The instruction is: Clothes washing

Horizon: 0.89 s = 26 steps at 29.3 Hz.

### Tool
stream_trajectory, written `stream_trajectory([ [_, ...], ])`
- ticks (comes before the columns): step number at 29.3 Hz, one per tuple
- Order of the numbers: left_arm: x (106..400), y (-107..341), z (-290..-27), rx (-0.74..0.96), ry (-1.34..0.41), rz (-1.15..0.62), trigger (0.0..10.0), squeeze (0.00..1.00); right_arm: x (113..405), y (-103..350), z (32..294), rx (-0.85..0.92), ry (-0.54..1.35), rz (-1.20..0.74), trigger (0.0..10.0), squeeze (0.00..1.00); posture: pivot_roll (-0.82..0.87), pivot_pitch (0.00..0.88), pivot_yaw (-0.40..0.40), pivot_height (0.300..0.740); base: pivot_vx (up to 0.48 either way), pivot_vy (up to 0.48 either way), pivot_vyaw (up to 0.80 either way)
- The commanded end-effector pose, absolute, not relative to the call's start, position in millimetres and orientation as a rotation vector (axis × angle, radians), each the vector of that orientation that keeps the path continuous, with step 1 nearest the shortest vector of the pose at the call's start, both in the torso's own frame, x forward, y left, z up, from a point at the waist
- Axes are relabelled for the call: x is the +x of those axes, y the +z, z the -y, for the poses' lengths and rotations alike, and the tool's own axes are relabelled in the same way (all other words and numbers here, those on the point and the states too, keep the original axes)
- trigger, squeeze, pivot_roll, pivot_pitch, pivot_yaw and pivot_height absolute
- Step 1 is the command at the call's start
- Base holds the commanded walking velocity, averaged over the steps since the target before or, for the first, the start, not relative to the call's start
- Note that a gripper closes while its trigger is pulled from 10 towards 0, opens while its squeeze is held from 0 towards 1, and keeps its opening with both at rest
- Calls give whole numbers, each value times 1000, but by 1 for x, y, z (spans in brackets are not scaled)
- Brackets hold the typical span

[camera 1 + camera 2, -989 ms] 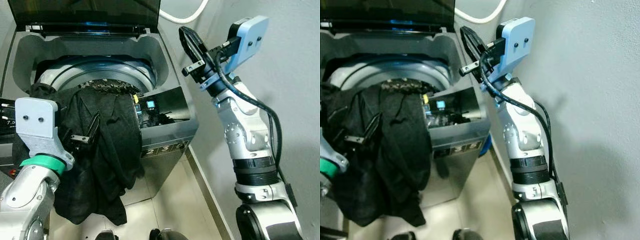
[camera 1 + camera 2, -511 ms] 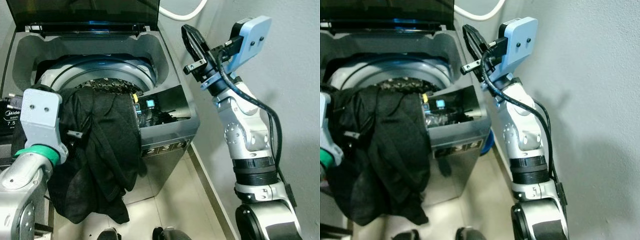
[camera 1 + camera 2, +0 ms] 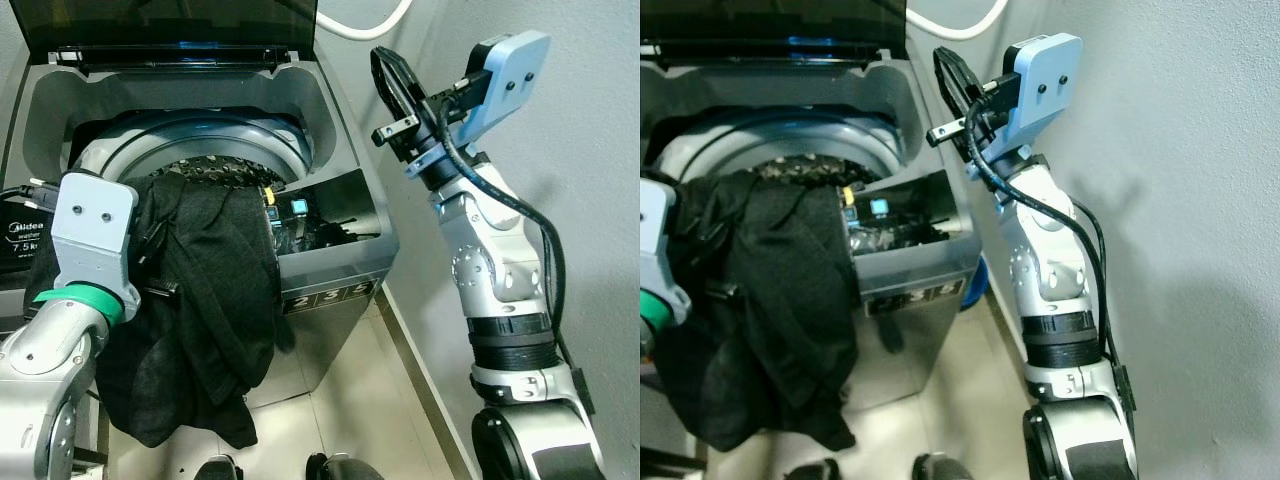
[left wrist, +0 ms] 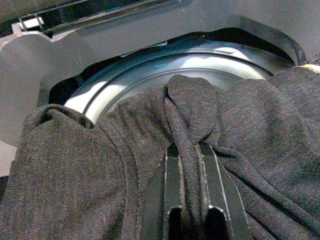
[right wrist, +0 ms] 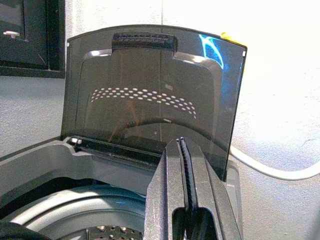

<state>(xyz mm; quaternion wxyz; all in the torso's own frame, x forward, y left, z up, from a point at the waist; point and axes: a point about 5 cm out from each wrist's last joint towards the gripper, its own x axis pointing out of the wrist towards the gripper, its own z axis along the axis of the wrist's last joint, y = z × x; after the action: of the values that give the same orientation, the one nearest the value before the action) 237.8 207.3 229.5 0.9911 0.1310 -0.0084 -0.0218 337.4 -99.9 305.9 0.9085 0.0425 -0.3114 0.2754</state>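
Note:
A grey top-loading washing machine [image 3: 345,262] stands in front of me with its dark lid [image 3: 170,22] raised and the drum [image 3: 205,150] exposed. A black garment [image 3: 210,300] lies over the machine's front rim and hangs down its front toward the floor. My left gripper [image 4: 187,150] is shut on a bunched fold of this garment [image 4: 190,107], at the drum's front edge. To the right of the machine my right gripper [image 3: 388,78] is held high, shut with nothing in it, its fingers [image 5: 182,150] pointing at the lid.
A white hose [image 3: 372,30] runs along the wall behind the machine. A grey wall [image 3: 590,200] stands close on the right. The control panel [image 3: 300,210] shows lit buttons. Beige tiled floor [image 3: 345,400] lies between machine and wall.
My left arm has shifted slightly toward the drum, carrying the black garment with it. The right arm has shifted only slightly sideways.

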Motion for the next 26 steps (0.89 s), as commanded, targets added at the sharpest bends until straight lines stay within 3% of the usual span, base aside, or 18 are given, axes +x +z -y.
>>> stream_trajectory([
  [1,241,221,-207,286,-41,-10,0,0,337,306,102,93,560,653,10000,0,137,76,-51,740,0,0,0],
  [2,241,221,-207,286,-41,-10,0,0,337,306,102,93,560,653,10000,0,137,76,-51,740,0,0,0],
  [3,247,235,-197,538,-47,140,0,0,338,307,102,94,560,654,10000,0,132,71,-52,740,0,0,0],
  [5,247,235,-197,538,-47,140,0,0,338,307,102,94,560,654,10000,0,132,71,-52,740,0,0,0],
  [6,254,244,-182,665,-65,268,4784,0,338,307,102,95,559,654,10000,0,131,65,-54,740,0,0,0],
  [7,254,244,-182,665,-65,268,4784,0,338,307,102,95,559,654,10000,0,131,65,-54,740,0,0,0],
  [8,269,253,-162,729,-77,387,10000,0,338,308,101,94,560,658,10000,0,113,57,-55,740,0,0,0],
  [11,269,253,-162,729,-77,387,10000,0,338,308,101,94,560,658,10000,0,113,57,-55,740,0,0,0],
  [13,312,280,-133,678,-64,525,10000,0,338,312,101,90,554,674,10000,0,79,41,-50,740,0,0,0],
  [17,340,309,-120,648,-64,594,10000,0,338,316,102,85,546,686,10000,0,68,38,-47,740,0,0,0],
  [19,359,354,-113,655,-51,702,10000,0,337,317,104,78,534,692,10000,0,49,33,-36,740,0,0,0],
  [21,359,354,-113,655,-51,702,10000,0,337,317,104,78,534,692,10000,0,49,33,-36,740,0,0,0],
  [22,364,394,-111,649,-25,803,10000,0,336,316,107,74,524,694,10000,0,34,30,-26,740,0,0,0],
  [26,359,426,-109,667,14,900,10000,0,334,315,109,71,510,695,10000,0,29,29,-19,740,0,0,0],
])
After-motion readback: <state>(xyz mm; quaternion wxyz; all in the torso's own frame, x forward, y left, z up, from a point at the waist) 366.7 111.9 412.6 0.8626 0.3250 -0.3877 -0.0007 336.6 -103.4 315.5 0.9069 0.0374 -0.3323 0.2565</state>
